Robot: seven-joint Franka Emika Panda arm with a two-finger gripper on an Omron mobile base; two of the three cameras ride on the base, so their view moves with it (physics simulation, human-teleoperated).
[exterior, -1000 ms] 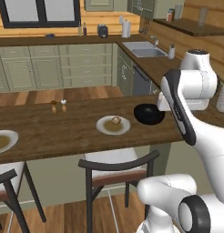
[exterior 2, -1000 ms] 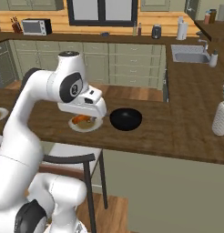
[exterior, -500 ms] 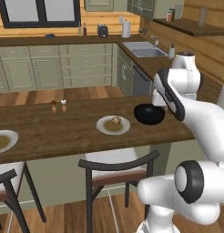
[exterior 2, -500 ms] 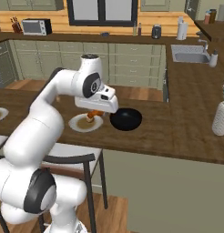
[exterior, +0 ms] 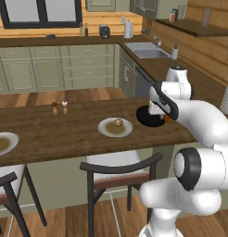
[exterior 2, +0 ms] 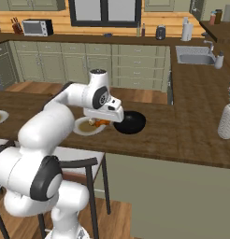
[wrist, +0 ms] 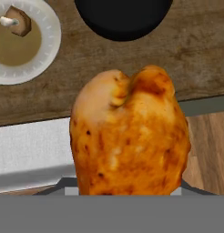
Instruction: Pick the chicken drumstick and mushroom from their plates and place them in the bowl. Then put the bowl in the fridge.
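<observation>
While the gripper clamped the chicken drumstick, bulbous end pointing away from the hand, it hung above the counter edge beside the black bowl. Left lay a plate bearing the mushroom; bare wood separated them.

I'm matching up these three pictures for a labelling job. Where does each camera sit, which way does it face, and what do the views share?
Left base view: behind the arm on its left, facing forward and down over the counter; the white arm rises lower right.
Right base view: behind on its right, same counter; the arm rises lower left.
Hand view: on the hand, looking down past the chicken drumstick held in the jaws.
Shared: the black bowl and the plate with the mushroom.
</observation>
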